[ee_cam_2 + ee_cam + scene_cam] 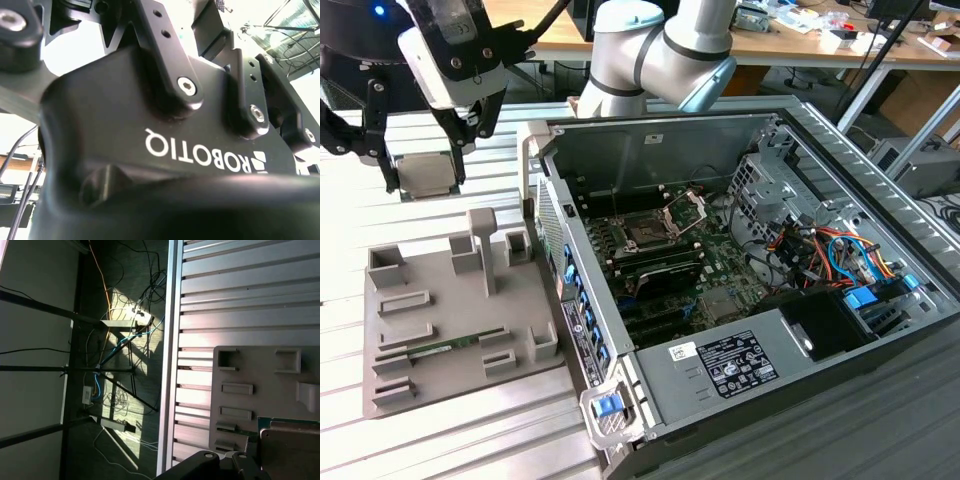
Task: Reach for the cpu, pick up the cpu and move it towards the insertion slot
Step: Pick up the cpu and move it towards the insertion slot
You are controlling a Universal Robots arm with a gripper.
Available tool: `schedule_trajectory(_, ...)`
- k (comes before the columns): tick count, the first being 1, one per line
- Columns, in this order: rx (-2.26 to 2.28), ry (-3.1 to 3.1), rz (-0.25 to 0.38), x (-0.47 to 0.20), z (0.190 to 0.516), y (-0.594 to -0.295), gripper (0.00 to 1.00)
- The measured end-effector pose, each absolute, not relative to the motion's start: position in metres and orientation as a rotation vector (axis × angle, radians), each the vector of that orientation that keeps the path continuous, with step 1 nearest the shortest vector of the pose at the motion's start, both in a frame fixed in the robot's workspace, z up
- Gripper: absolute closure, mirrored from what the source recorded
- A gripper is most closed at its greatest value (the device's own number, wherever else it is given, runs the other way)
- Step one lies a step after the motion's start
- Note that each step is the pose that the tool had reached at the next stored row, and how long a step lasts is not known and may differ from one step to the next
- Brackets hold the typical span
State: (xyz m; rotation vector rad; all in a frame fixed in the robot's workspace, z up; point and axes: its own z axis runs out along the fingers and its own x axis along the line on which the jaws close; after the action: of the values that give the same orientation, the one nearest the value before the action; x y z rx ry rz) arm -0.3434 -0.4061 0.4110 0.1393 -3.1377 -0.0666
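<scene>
My gripper (pixel 426 188) hangs at the exterior view's far left, above the table behind the grey tray (pixel 450 300). Its two black fingers (pixel 390 165) are shut on the cpu (pixel 425 172), a thin pale silver-beige square held by its edges. In the first wrist view the cpu (pixel 292 452) appears large over the tray (pixel 250 370), with a green rim along one side. The insertion slot (pixel 645 235) is a square socket with a dark centre on the green motherboard, well to the exterior view's right of the gripper. Its metal load plate (pixel 685 210) is hinged up.
The open computer case (pixel 720 300) has a raised wall (pixel 545 200) between the tray and the motherboard. A green memory stick (pixel 440 350) lies in the tray, beside upright tray posts (pixel 480 245). Cables (pixel 830 250) and a drive cage fill the case's right. The arm (pixel 650 50) reaches over from behind.
</scene>
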Motion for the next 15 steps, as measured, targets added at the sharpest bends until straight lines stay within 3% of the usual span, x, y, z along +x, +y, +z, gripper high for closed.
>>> schedule_trajectory(15, 0.139, -3.138, -0.067, -0.324, 0.411, -0.406, 0.45)
